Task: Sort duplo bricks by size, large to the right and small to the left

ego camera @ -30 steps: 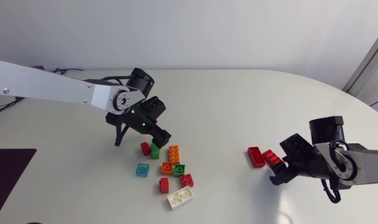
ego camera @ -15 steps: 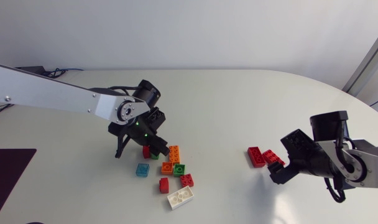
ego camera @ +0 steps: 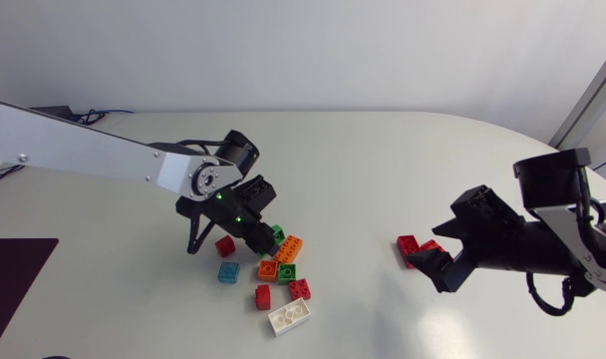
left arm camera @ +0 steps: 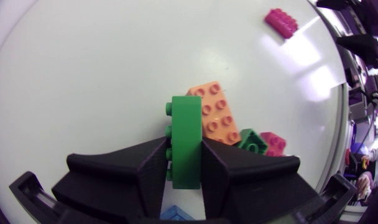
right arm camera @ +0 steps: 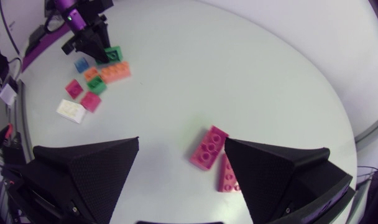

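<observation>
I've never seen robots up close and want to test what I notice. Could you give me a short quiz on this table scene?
1. True or false: the left gripper is shut on a green brick.
2. How many red bricks lie close by the open right gripper? A) one B) two C) four
3. What colour is the large brick just ahead of the held one?
Key: 1 true; 2 B; 3 orange.
</observation>
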`<state>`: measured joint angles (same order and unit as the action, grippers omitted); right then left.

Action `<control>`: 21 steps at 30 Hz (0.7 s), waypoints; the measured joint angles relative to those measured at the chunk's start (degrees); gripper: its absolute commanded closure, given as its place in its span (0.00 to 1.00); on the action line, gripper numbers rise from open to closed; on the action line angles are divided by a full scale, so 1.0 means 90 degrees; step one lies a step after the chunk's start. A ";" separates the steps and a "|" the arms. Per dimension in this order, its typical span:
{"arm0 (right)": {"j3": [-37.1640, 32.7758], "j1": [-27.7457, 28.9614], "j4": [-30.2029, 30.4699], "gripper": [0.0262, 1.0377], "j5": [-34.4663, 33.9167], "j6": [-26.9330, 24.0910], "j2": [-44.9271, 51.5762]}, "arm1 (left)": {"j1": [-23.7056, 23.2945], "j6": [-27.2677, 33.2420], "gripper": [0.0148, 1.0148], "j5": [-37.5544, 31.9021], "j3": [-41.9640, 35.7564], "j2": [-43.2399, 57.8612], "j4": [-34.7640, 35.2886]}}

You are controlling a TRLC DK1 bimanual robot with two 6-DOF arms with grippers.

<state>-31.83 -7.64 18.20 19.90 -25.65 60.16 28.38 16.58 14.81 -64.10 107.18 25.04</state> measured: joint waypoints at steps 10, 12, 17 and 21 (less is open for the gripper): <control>-0.0937 0.0104 0.0743 0.04 0.2633 -0.0002 0.0367 | 0.0357 0.1292 0.92 0.1855 -0.0180 -0.1411 0.0857; -0.1115 0.0104 0.0984 0.05 0.3111 -0.0005 0.0369 | 0.0415 0.1554 0.92 0.2242 -0.0248 -0.1409 0.1229; -0.1418 0.0036 0.1535 0.08 0.3908 -0.0061 0.0369 | 0.0670 0.2103 0.92 0.3121 -0.0457 -0.1409 0.1897; -0.1447 -0.0282 0.1812 0.08 0.4075 -0.0172 0.0372 | 0.0903 0.2399 0.92 0.3621 -0.0835 -0.1372 0.2373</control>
<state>-44.86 -10.17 34.50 56.58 -27.20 63.51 36.51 38.17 47.40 -71.61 94.83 46.39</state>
